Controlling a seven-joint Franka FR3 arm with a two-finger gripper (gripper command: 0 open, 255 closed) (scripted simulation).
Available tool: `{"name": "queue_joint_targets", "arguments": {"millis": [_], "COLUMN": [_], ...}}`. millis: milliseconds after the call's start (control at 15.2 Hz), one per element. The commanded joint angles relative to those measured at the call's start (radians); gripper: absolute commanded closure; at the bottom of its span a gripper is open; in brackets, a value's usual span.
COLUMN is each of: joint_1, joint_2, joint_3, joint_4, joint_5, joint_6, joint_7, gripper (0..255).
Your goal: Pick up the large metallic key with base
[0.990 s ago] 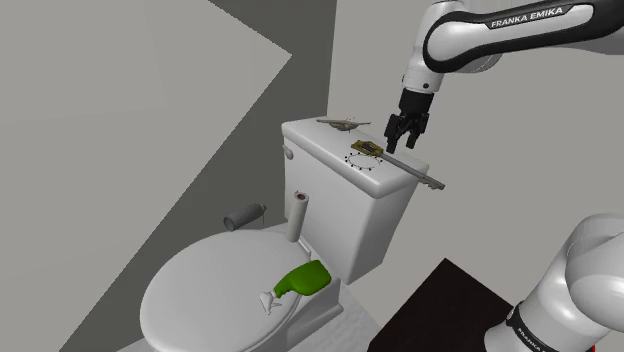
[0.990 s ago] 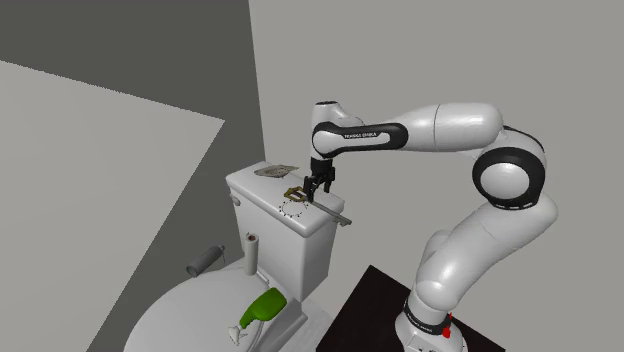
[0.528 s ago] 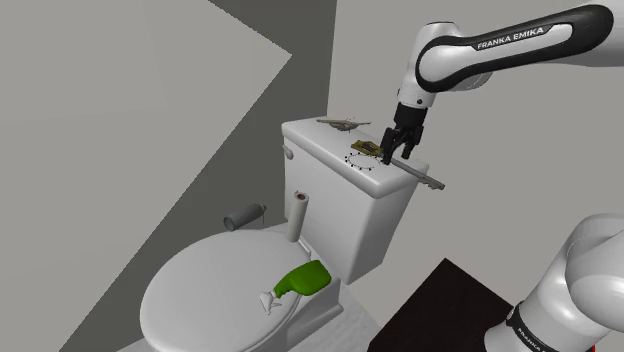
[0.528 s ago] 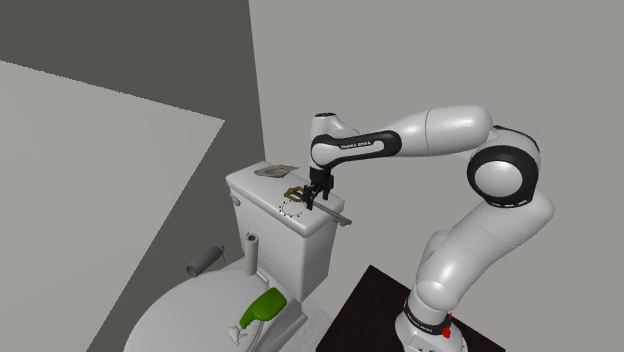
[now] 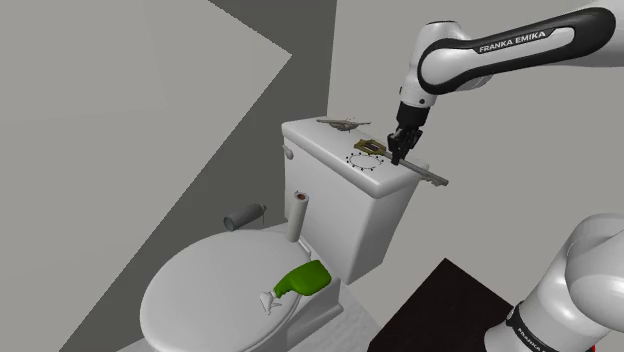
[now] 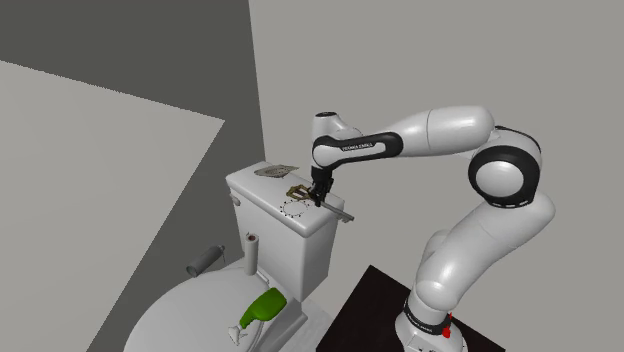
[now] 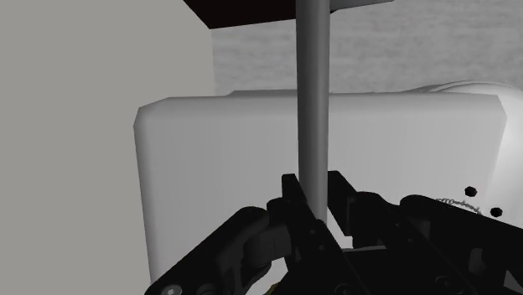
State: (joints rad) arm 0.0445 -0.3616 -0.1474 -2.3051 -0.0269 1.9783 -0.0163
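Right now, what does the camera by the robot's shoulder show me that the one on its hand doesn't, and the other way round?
Shoulder view: the whole toilet, a green bottle lying on its closed lid, a grey roll beside the bowl, and the white arm bent over it. Wrist view: close up, the black fingers pressed against both sides of the key, a long grey shaft. Both: the gripper, the key, and the white tank on which it lies.
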Motion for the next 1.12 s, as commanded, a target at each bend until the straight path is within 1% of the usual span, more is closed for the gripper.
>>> {"name": "queue_joint_targets", "arguments": {"millis": [0, 132, 1056], "joint_1": [0.004, 0.012, 0.014], "joint_2": [0.009, 0.005, -0.014], "joint_3": [0.004, 0.000, 0.006], "joint_4": [-0.009, -0.006, 0.166], "joint_5": [0.054, 0.052, 0.049], "joint_6": [0.003, -0.004, -0.194], "joint_7": [-0.002, 0.003, 0.016], "gripper": [255, 255, 255]}}
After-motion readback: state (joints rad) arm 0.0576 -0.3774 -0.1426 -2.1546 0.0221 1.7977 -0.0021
